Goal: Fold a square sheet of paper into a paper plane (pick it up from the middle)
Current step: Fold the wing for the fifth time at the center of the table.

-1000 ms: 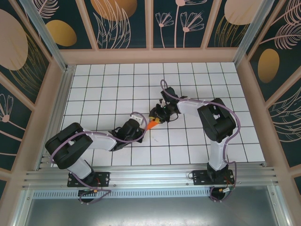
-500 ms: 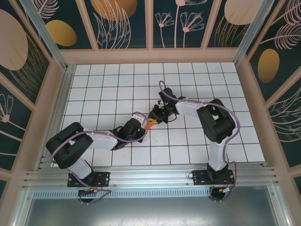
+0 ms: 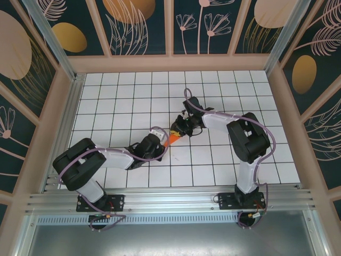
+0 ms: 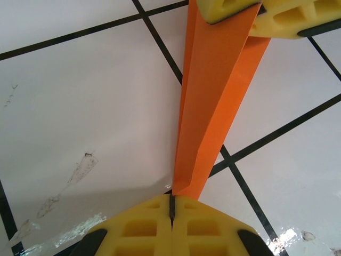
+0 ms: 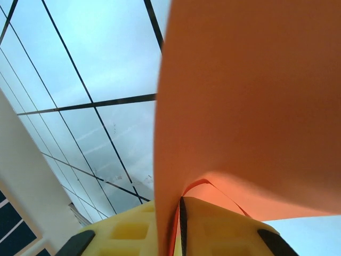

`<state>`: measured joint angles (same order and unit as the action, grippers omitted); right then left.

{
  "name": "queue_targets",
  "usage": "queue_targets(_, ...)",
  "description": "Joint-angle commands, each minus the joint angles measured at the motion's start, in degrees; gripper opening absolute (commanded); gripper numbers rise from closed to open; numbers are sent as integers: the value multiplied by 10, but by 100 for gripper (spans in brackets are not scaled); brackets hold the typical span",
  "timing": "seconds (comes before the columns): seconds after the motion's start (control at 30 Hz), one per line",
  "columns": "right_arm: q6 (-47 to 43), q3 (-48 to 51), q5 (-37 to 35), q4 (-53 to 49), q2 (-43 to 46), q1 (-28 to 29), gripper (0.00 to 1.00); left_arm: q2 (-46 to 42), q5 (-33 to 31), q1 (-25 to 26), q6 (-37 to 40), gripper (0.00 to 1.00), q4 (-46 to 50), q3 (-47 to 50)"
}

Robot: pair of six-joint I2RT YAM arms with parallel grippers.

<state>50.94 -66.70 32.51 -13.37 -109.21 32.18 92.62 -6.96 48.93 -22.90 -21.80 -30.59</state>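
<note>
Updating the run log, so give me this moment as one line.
left gripper: shut on orange paper, pointed end | right gripper: shut on its other end | paper: narrow, creased

The orange paper (image 3: 173, 140), folded into a narrow, layered strip with one long centre crease, is stretching slantwise across a grid line near the middle of the white tiled table (image 3: 133, 96), one end tapering.

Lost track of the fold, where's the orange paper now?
Top view: the folded orange paper is near the table centre, pinched between the left claw and right claw.
</note>
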Motion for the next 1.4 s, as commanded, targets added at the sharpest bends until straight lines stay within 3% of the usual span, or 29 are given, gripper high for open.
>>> queue_targets(0.0,-24,-1,-23,-4,16,-5,13,12,-4,4,10,0,31,-6)
queue_targets(0.2,-64,6,-48,5,7,-5,9,4,4,5,2,0,34,-7)
queue_targets(0.4,-94,16,-47,25,9,-5,10,-51,23,4,-24,40,46,-7)
queue_targets(0.57,-117,33,-39,46,14,-5,10,-107,45,-2,-59,54,51,-6)
queue_targets(0.8,-142,77,-1,114,28,-5,10,-99,153,-63,-177,54,-36,14)
queue_targets(0.97,-164,102,34,146,25,-17,10,-60,225,-92,-220,50,-113,23)
queue_targets(1.37,-162,159,98,237,73,-38,11,-12,262,-93,-228,50,-162,27)
